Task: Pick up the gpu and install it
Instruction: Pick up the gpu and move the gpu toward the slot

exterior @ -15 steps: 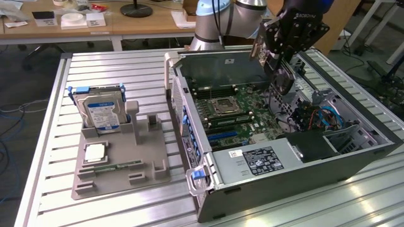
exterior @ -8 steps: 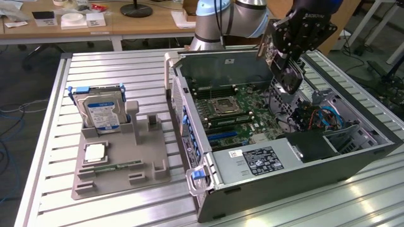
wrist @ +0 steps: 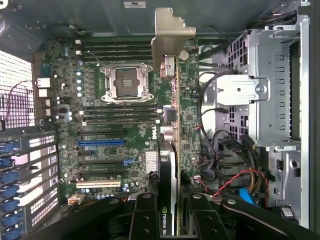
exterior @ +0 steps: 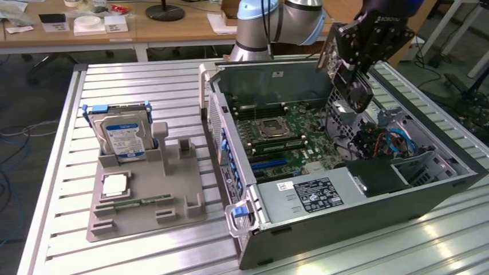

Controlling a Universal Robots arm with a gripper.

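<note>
Clearly half done: the gripper [exterior: 354, 70] pinches the gpu [exterior: 354, 94], lifted over the open tower case [exterior: 344, 229] at two o'clock from the CPU socket [exterior: 271, 129] in the exterior view — not yet seated in a motherboard [exterior: 299, 143] slot.

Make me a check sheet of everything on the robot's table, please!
Surface: slatted metal table, carrying an open computer case.
Job's things: gpu hangs above the case, not yet slotted in.
Clutter: grey holder with hard drive and memory stick.
Grippers: gripper shut on the gpu.
Cables: red and blue wires inside the case.
Surroundings: wooden desks behind.
</note>
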